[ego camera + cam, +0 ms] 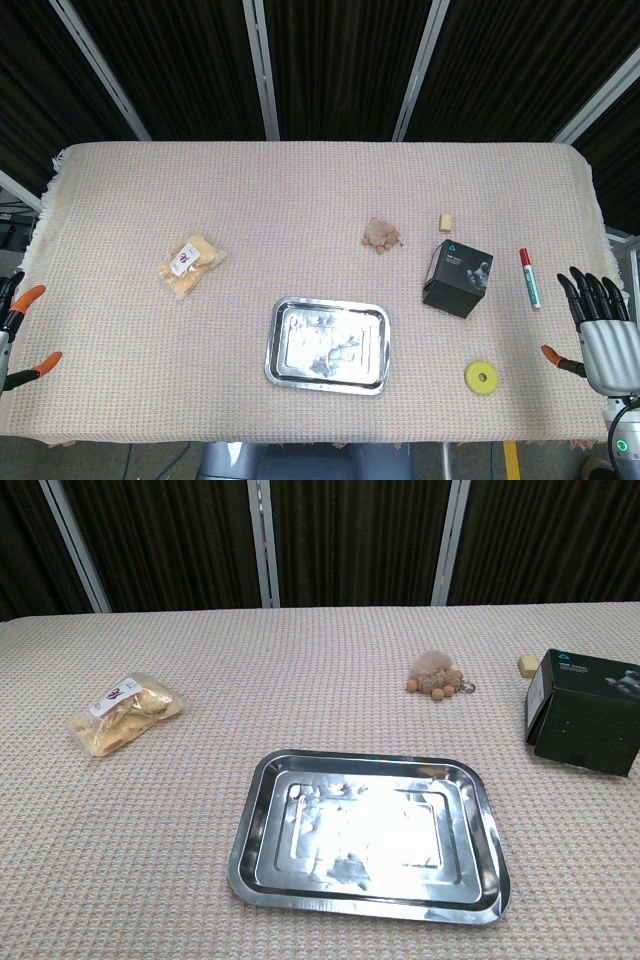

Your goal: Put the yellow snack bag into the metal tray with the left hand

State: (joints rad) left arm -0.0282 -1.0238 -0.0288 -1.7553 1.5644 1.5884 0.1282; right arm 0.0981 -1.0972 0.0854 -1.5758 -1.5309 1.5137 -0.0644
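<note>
The yellow snack bag lies flat on the table, on the robot's left side, well apart from the metal tray. The tray stands near the front edge, in the middle, and it has nothing inside. From the tray, the bag is to the left and a little farther back. The long axis of the bag runs on a diagonal, from its near-left corner to its far-right corner, as the chest view shows also.

The left robot hand shows only in the head view. At the left border of the head view there are some orange-tipped parts, and they are the fingers of this hand. The left robot hand is open and empty. The right robot hand is at the far right edge of the table, with dark fingers held straight and a little apart, and it holds nothing.

The bag is far from the right robot hand and close to the left side, so the left arm is the better one, as the task asks. I judge that the reach is not yet begun. The hand must probably come across the short side of the bag.

Other things lie right of the tray: a black box, a red and green marker, a yellow tape roll, a small bead keychain and a small pale block.
</note>
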